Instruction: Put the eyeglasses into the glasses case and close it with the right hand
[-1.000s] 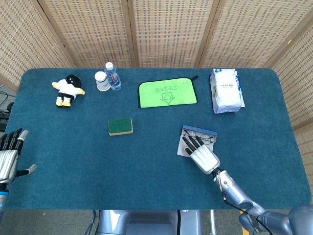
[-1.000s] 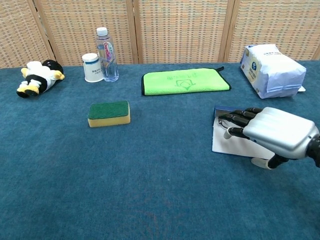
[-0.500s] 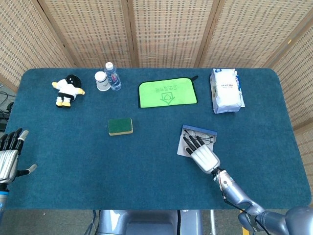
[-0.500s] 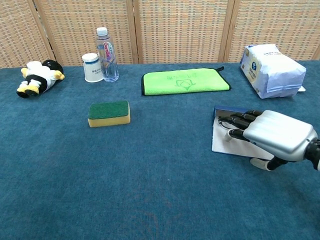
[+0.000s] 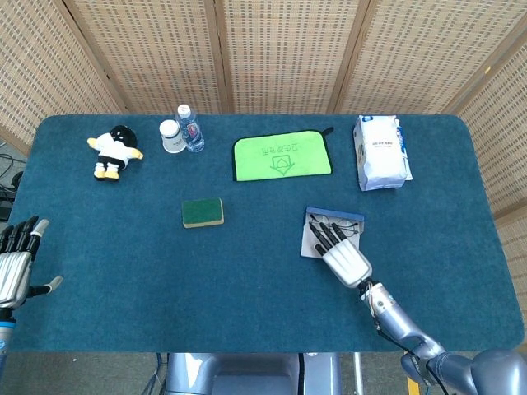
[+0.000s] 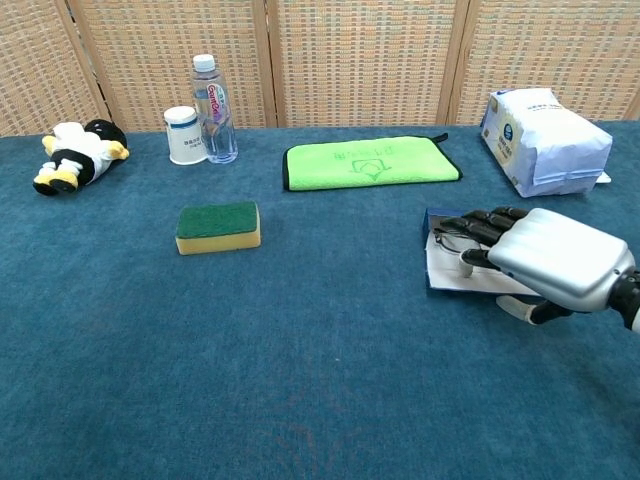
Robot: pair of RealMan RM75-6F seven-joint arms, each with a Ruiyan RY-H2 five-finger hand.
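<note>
I judge I am at the closing step. My right hand lies flat over the open glasses case, fingers stretched forward and close together, holding nothing. The eyeglasses already sit inside the case, thin wire frames showing just past my fingertips. Next I need to get under the near flap and fold it over without dragging the case or catching the frames. Whether my palm touches the flap, I cannot tell. My left hand waits spread at the table edge, empty.
</note>
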